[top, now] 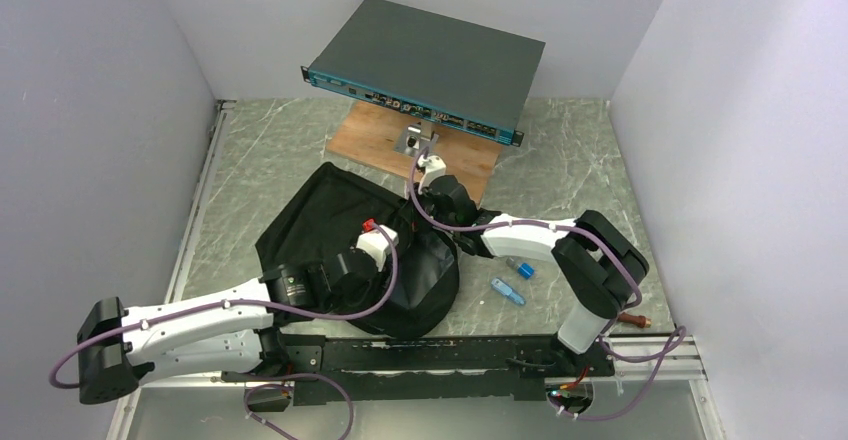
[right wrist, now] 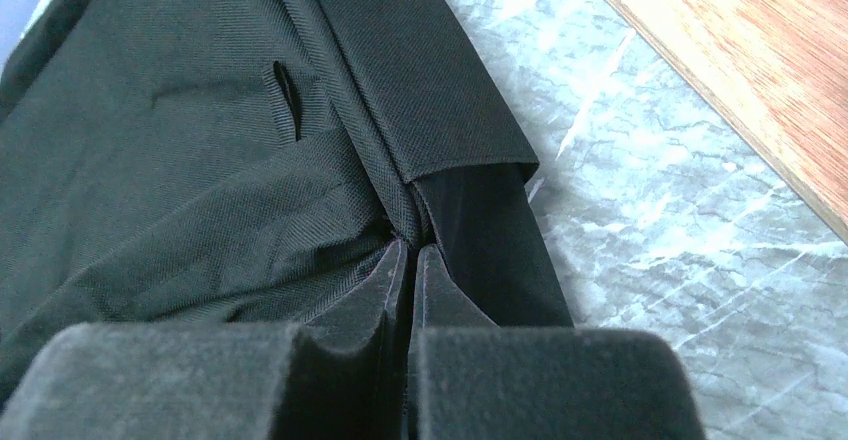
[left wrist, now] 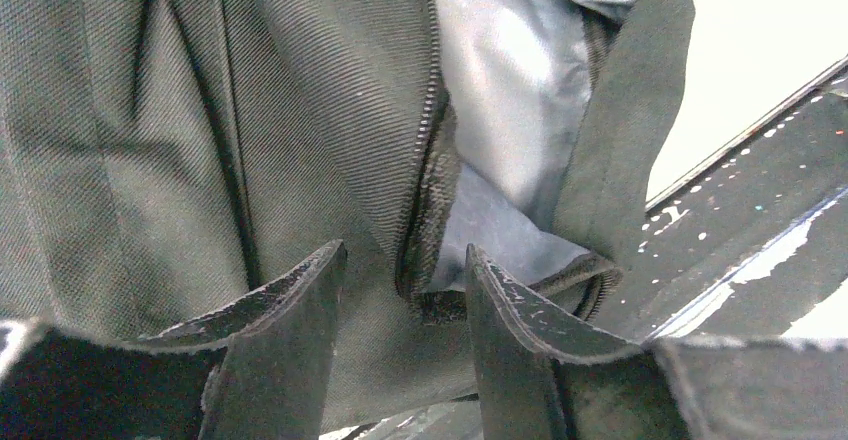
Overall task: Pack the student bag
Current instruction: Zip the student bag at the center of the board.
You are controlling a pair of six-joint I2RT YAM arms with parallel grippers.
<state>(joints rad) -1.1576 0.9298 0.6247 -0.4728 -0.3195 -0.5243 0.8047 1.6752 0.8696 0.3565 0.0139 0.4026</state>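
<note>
Right jaws seemingly pinch student bag (right wrist: 200, 160) edge.

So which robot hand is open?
The left gripper: its fingers stand apart at the zipper of the student bag. The right gripper is pinched shut on its fabric.

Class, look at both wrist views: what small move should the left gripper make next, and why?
Probably close the left gripper on the zipper edge of the black soft fabric backpack: its jaws stand open astride that edge, grey lining showing beside it, while the right gripper is shut on a fabric fold.
</note>
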